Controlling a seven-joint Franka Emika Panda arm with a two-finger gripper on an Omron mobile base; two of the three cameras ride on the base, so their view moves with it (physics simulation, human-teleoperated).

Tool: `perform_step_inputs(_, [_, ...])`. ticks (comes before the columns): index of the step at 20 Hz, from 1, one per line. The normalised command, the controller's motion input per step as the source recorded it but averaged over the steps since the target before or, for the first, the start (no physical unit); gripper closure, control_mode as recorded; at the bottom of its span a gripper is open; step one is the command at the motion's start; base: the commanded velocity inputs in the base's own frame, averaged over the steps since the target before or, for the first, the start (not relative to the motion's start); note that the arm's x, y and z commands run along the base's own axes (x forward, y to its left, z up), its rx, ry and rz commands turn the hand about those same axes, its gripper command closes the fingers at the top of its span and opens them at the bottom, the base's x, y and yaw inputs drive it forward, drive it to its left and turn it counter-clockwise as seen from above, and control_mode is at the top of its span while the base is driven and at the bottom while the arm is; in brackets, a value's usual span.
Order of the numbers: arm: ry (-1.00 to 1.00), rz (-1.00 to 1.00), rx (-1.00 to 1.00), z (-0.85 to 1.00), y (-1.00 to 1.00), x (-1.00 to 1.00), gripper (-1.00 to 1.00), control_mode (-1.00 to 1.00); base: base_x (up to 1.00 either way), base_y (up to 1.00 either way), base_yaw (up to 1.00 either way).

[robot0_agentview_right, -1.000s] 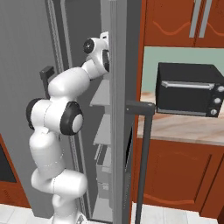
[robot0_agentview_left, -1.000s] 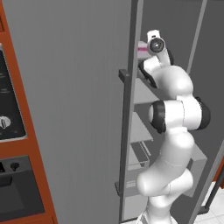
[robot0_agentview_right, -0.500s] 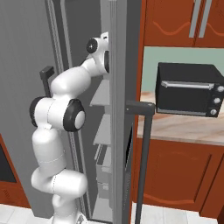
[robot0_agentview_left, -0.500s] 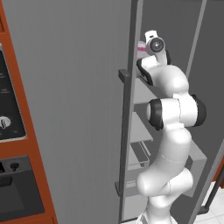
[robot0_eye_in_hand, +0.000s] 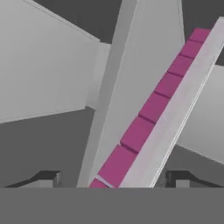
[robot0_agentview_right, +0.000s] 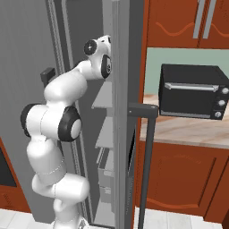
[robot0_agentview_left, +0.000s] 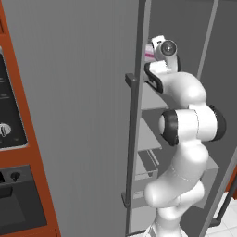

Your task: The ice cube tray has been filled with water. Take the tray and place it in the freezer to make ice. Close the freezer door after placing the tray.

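I see the two dark fingers (robot0_eye_in_hand: 46,179) of my gripper (robot0_eye_in_hand: 114,180) spread wide — the thin pale tray with magenta cells (robot0_eye_in_hand: 153,109) runs between them, touching neither that I can make out. It lies on an upper white shelf (robot0_eye_in_hand: 135,65) inside the tall grey metal freezer (robot0_agentview_right: 89,27). The grey door edge with its bar handle (robot0_agentview_left: 133,139) stands just beside the arm — little side room.

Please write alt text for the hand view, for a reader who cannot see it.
An ice cube tray with magenta cells runs diagonally across grey freezer panels. The two dark tips of the pincer stand apart at the bottom, either side of the tray.
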Motion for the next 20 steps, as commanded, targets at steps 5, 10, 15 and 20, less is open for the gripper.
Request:
perform_step_inputs(5, [0.1,0.04,0.0,-0.3,0.38,-0.73,-1.0,-1.0,0.0,0.0,0.0])
perform_step_inputs(10, [0.07,0.0,0.0,0.1,0.09,-0.66,-1.0,-1.0,0.0,0.0,0.0])
perform_step_inputs(15, [0.05,0.0,0.0,0.18,0.38,-0.92,-1.0,-1.0,0.0,0.0,0.0])
perform_step_inputs(20, [0.11,-0.03,0.0,0.05,0.51,-1.0,-1.0,-1.0,0.0,0.0,0.0])
